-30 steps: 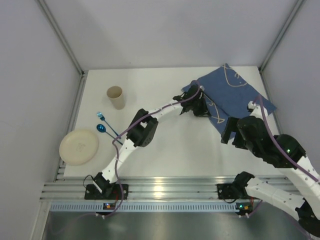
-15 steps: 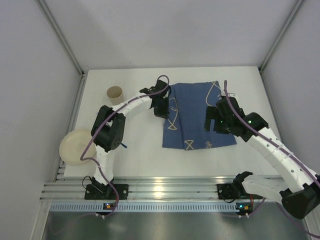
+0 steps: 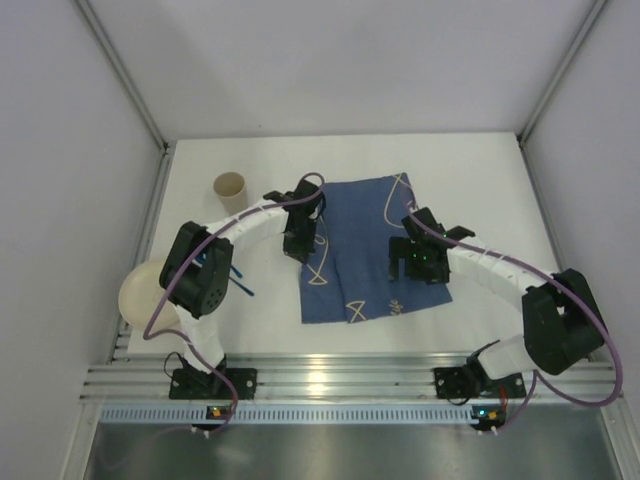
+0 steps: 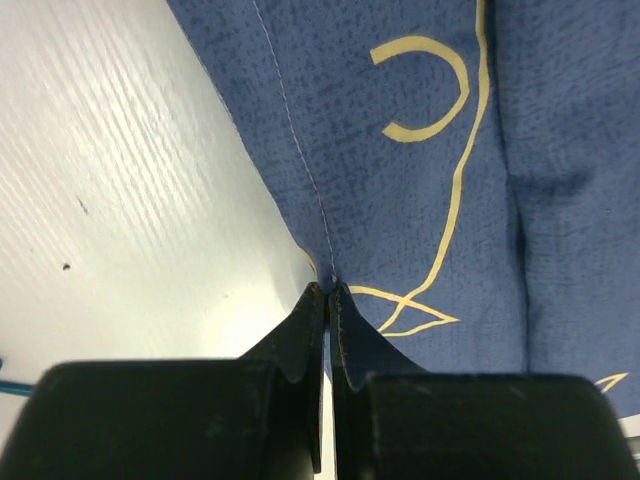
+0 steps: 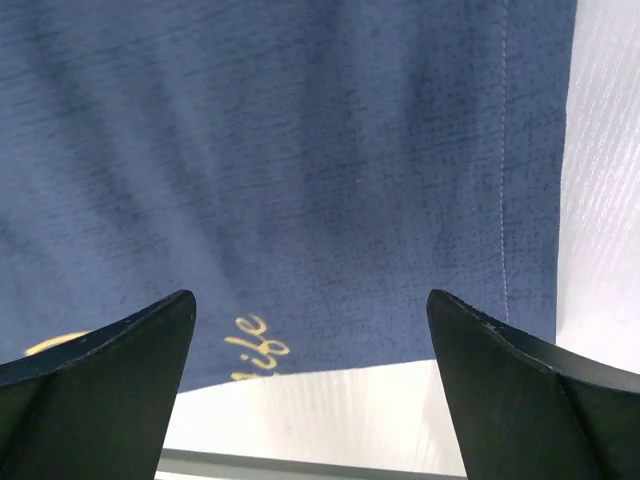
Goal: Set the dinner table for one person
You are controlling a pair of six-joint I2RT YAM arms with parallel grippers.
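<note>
The large flat plain white rectangular bench [image 3: 480, 170], edged by an aluminium rail, is seen from above, and a dark blue cloth placemat with pale yellow line drawings [image 3: 360, 250] is spread around its middle, slightly skewed to the bench edges. The left gripper [image 4: 328, 290] is closed tight on the hem of the placemat's left edge, with cloth pinched between the fingers. This is judged to be a grip for dragging or squaring the cloth. The right gripper [image 5: 308, 300] is spread wide above the placemat's right side, close to its near edge, with nothing held. It is probably placed to take that side or press it flat. A crease is seen running down the cloth in the left wrist view, so flattening may yet be needed. A beige paper cup [image 3: 231, 190] is stood upright towards the far left corner, well apart from the placemat. A cream round plate [image 3: 140, 297] is lain at the left edge, partly hidden by the left arm. Both are judged as not yet set. Blue utensil handles [image 3: 243, 290] are glimpsed beside that arm. Counted: one placemat, one cup, one plate, two grippers; the utensil number cannot be told.
</note>
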